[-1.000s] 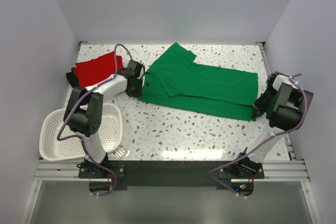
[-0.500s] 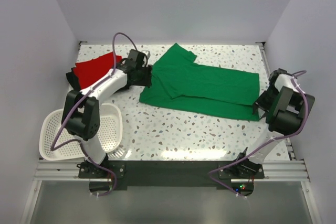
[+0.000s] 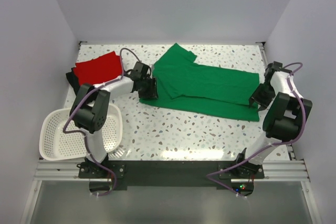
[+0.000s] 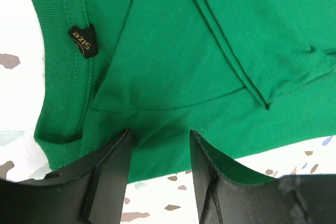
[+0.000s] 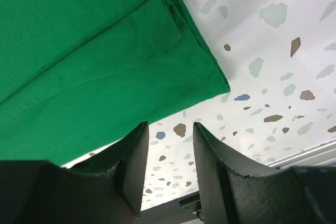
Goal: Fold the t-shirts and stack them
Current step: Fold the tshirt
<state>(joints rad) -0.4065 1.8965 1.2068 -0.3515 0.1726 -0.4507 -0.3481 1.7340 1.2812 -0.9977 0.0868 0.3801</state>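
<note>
Green t-shirt [image 3: 210, 85] flat on speckled white table [image 3: 178, 129] between pale walls [image 3: 173, 3], left gripper [image 4: 160, 135] and right gripper [image 5: 169, 127] both spread

Brightly and evenly lit from above, with white glare along the near edge of the table [image 3: 173, 153]. Only faint, soft shadows. Sharp overhead, washed out white in the left wrist view

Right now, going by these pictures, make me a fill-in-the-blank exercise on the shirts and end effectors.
The t-shirt in the middle of the table is ____.
The left end effector and right end effector both have jaws standing ____.
The red t-shirt lies at the table's far ____ corner.
The slotted basket is coloured ____.
Missing words: green; open; left; white.
</note>
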